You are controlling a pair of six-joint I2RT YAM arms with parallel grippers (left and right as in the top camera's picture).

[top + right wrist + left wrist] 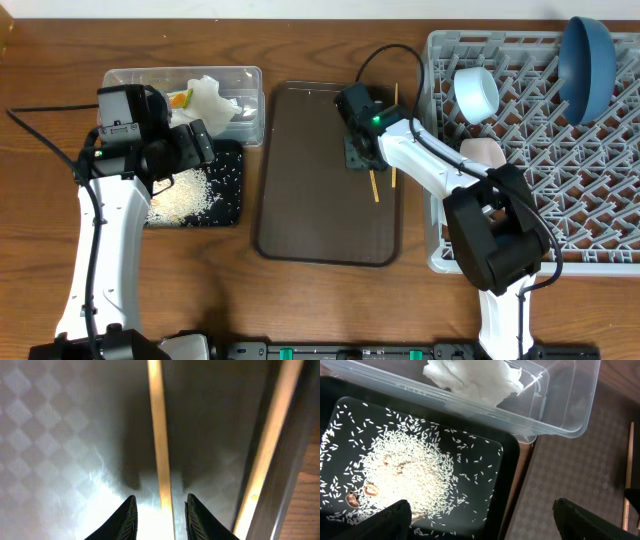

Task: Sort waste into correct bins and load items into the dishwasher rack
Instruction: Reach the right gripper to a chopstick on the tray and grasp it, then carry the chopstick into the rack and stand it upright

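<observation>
A thin wooden chopstick point(159, 435) lies flat on the dark brown serving tray point(310, 200), running straight between the fingertips of my right gripper point(162, 517). The jaws are parted, one on each side of the stick, not pressed on it. I judge it light, stiff and smooth, so likely to roll or pivot. I would pinch it near its middle, squarely across its width. A second chopstick point(272, 430) lies just beside it, against the tray's raised edge. The grey dishwasher rack point(600, 230) stands to the right of the tray. My left gripper point(492, 522) hangs spread wide and empty above the black tray point(492, 490) of rice grains point(405, 470), next to the clear tub point(570, 410) holding tissue point(475, 377). I can read no brand, label or writing anywhere.
</observation>
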